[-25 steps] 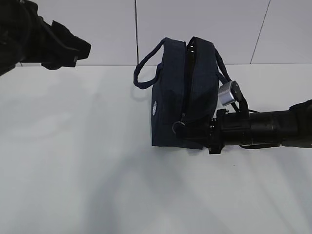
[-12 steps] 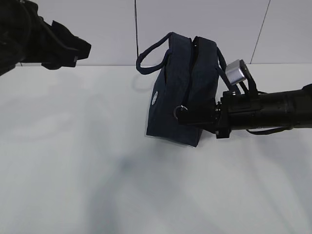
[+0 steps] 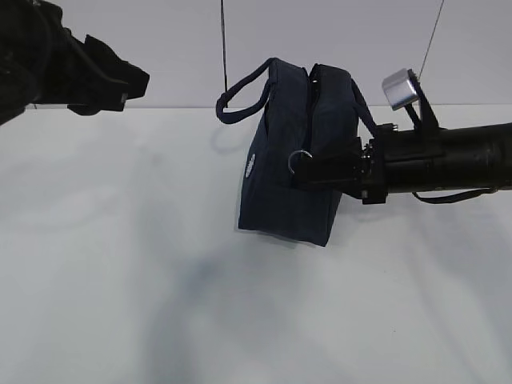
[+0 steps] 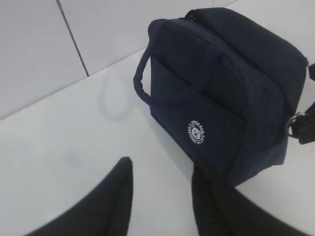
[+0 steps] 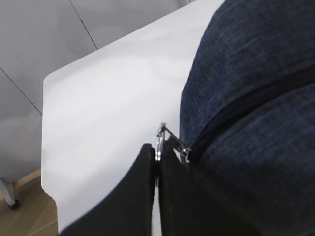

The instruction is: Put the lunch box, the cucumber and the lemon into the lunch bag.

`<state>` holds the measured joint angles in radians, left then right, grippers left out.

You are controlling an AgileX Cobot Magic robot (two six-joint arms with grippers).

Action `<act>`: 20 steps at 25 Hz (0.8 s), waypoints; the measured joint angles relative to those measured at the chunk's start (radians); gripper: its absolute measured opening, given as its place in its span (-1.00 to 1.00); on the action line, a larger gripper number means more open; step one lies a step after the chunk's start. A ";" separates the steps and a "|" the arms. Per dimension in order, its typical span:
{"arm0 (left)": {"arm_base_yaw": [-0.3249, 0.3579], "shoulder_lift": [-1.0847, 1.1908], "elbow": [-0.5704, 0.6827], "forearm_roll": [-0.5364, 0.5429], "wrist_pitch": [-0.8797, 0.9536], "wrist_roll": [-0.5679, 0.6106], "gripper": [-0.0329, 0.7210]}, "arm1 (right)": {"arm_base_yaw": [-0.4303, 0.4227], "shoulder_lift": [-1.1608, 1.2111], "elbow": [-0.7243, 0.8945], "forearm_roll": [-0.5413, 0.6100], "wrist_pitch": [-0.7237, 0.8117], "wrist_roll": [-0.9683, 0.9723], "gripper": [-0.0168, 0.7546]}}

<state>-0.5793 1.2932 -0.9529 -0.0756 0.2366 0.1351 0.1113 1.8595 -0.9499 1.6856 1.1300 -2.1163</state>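
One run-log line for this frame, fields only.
right gripper: shut on ring pull | left gripper: open, empty, off bag | bag: tilted, zipper end held | box, cucumber, lemon: not in view

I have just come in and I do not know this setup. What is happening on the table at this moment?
The right claw is shut on the silver ring pull of the zipper on the navy lunch bag. The bag is tilted on the white table, its bottom edge sloping down to the right. The left claw is open and hangs apart from the bag, holding nothing. No lunch box, cucumber or lemon shows in any view; what the bag holds cannot be seen.
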 joint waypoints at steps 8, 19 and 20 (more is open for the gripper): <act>0.000 0.035 0.000 0.000 0.031 0.002 -0.14 | -0.010 -0.040 0.002 0.054 0.000 0.077 -0.94; -0.041 0.183 0.000 -0.084 -0.001 0.002 -0.14 | -0.014 -0.040 0.002 0.084 0.002 0.185 -0.94; -0.059 0.198 0.000 -0.088 -0.018 0.002 -0.14 | -0.014 -0.040 0.002 0.084 0.002 0.186 -0.94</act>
<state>-0.6381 1.4913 -0.9529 -0.1638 0.2190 0.1369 0.0974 1.8198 -0.9479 1.7697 1.1318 -1.9305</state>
